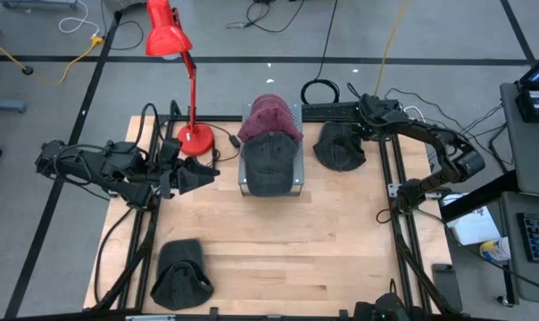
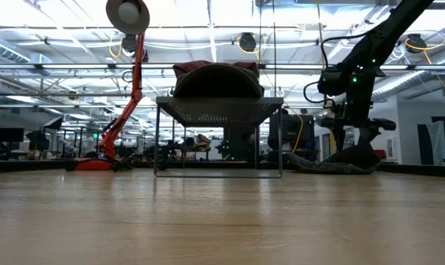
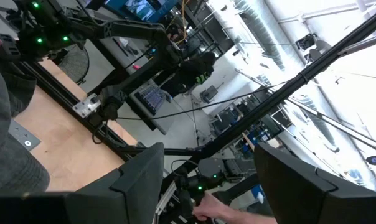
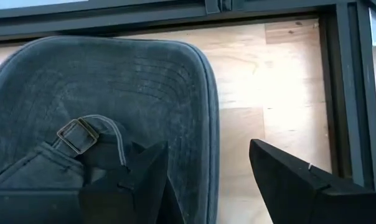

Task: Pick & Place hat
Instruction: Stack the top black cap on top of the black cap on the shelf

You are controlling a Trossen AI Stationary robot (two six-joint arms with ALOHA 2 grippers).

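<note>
The right tool, open and holding nothing, hovers over the dark hat: soft, light, floppy cloth, best pinched at the stiffer stitched brim directly beneath it.

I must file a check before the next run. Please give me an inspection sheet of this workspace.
Surface: wooden table, bare in the middle.
Job's things: dark cap and maroon cap on a metal rack; grey hat at the far right; another dark hat near left.
Clutter: red desk lamp.
Grippers: left gripper open, beside the rack; right gripper open over the grey hat.
Cables: several on the floor behind.
Surroundings: a hand seen in the left wrist view.
</note>
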